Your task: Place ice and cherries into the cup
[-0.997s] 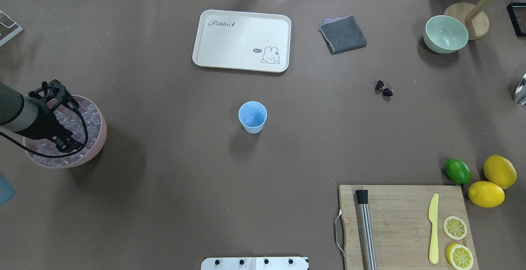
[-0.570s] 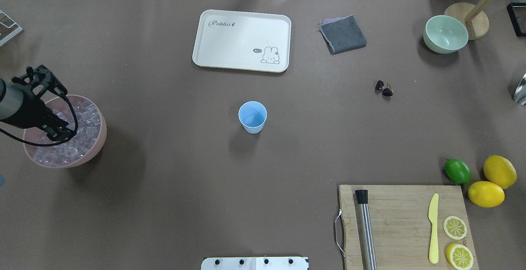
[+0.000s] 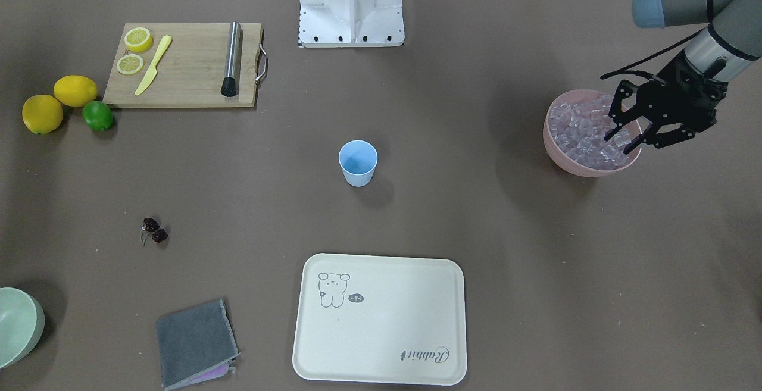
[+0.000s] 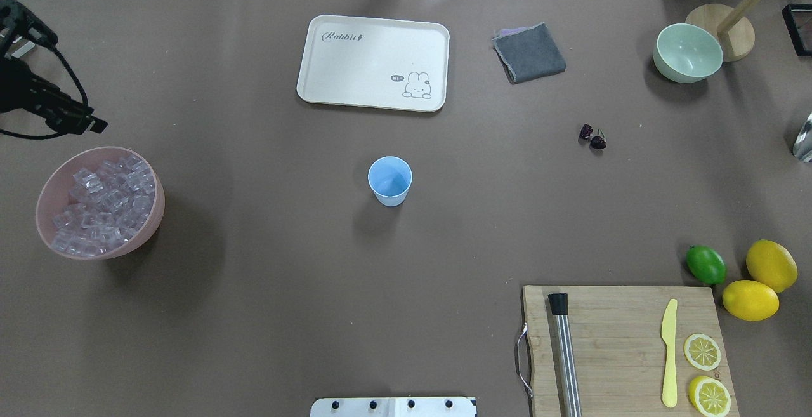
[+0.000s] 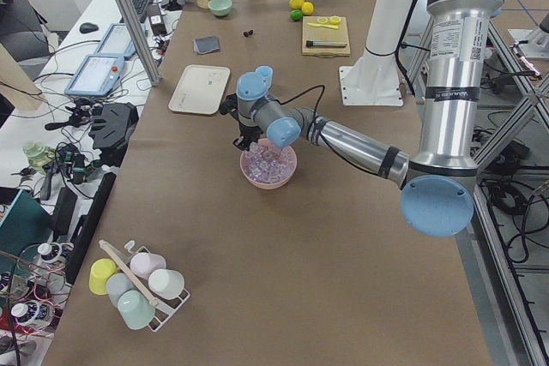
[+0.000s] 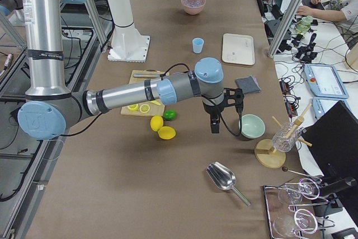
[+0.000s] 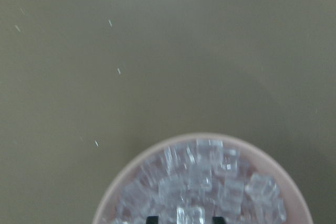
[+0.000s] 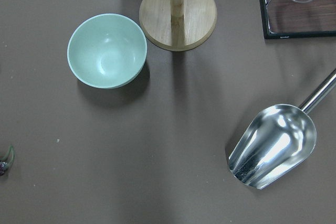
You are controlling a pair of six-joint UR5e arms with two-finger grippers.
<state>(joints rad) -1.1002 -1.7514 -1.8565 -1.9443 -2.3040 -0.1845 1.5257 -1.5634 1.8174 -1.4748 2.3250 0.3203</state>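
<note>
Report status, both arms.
Left end effector closed on an ice cube over ice in pink bowl. Right end effector: open. Cup empty, cherries on table. No obstruction seen.

The black two-finger left tool (image 3: 631, 141) hangs with fingers closed on an ice cube near the bench's (image 3: 476, 212) left edge; the right tool (image 6: 214, 118) points down.

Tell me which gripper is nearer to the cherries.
Right. The right gripper hangs by the pale green bowl, at the cherries' end of the table. The left gripper is over the pink bowl of ice at the opposite end.
</note>
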